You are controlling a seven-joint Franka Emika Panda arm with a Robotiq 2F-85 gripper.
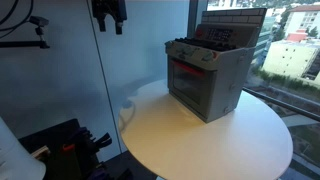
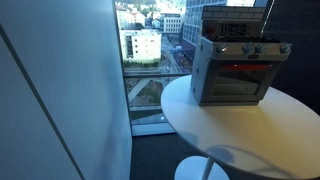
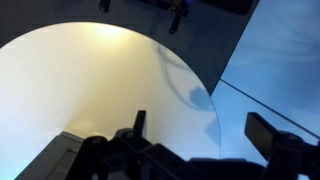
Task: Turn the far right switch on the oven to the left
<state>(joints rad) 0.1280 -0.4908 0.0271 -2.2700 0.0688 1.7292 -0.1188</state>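
Observation:
A grey toy oven point(image 1: 207, 77) with a red door handle stands on a round white table point(image 1: 200, 140). It also shows in an exterior view point(image 2: 235, 70). A row of knobs point(image 1: 190, 54) runs along its front top edge. My gripper point(image 1: 108, 14) hangs high above the table's far edge, well away from the oven. In the wrist view its two fingers point(image 3: 200, 135) are spread apart with nothing between them, above the table's rim point(image 3: 205, 95). The oven is partly in the wrist view.
A large window with city buildings point(image 2: 145, 45) lies behind the oven. A glass wall panel point(image 1: 60, 70) stands beside the table. Dark equipment point(image 1: 70, 145) sits low near the table's edge. The table pedestal point(image 2: 205, 168) shows below.

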